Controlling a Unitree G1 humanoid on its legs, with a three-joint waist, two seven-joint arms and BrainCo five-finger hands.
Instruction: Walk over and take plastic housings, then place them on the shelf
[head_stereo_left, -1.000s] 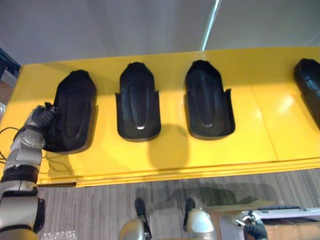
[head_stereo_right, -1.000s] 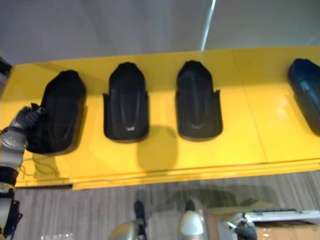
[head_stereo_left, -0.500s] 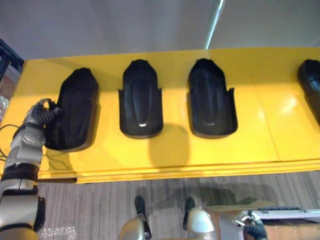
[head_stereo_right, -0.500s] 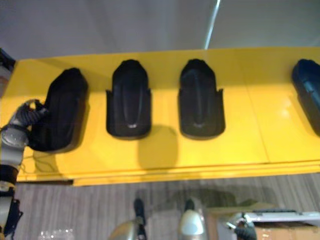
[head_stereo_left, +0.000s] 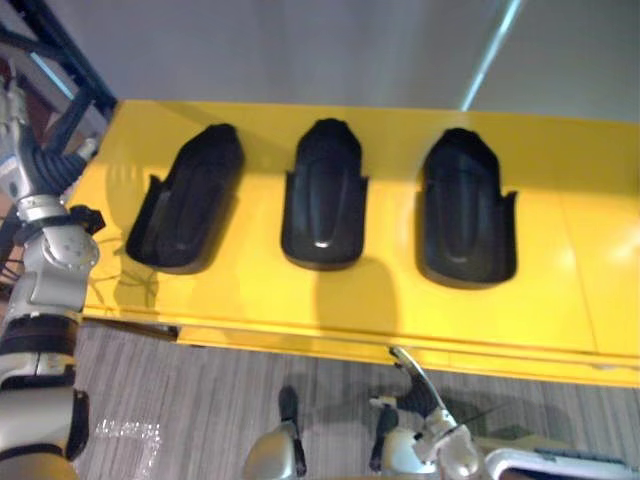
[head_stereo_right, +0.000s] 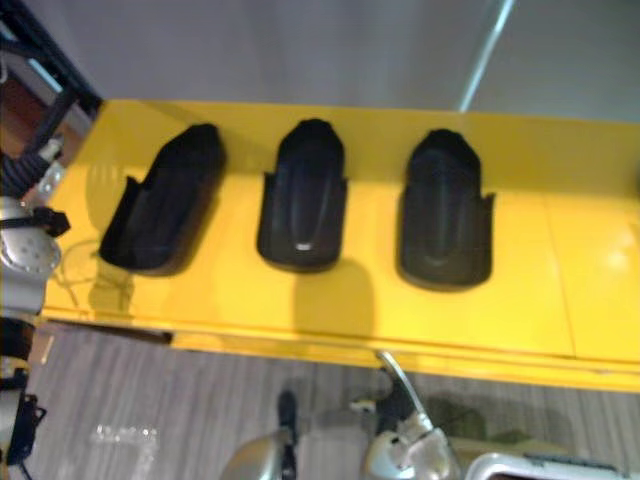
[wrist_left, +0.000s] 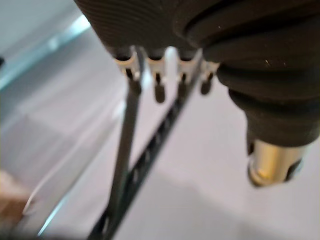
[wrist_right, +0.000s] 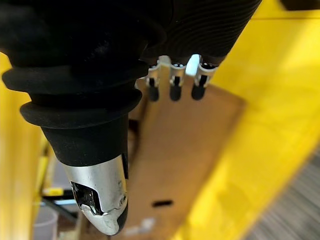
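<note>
Both hands are empty. The left hand (wrist_left: 200, 45) is raised, its fingers loosely straight, with nothing between them and the thumb. The right hand (wrist_right: 150, 45) hangs low, fingers likewise relaxed, with a brown cardboard box (wrist_right: 185, 150) past its fingertips.

The task's things all lie on the glossy yellow table (head_stereo_left: 580, 290): three black moulded plastic housings in a row. The slanted housing (head_stereo_left: 185, 210) is nearest the left hand, to that hand's right and clear of it, its wide, winged end turned toward the hand. The middle housing (head_stereo_left: 322, 195) and the far housing (head_stereo_left: 465, 215) lie further from that hand, straight and apart from each other.

The step in hand looks like a release of the slanted housing. For any later pick, since it sits askew, the wrist should first turn to match its long axis. The thumb and fingers can then straddle the wide end and close on the raised side walls, because the smooth domed back would likely slip. The hand should stay clear of the dark metal rack frame (head_stereo_left: 70, 55) beside it, then lift straight up so the neighbour is not nudged.
</note>
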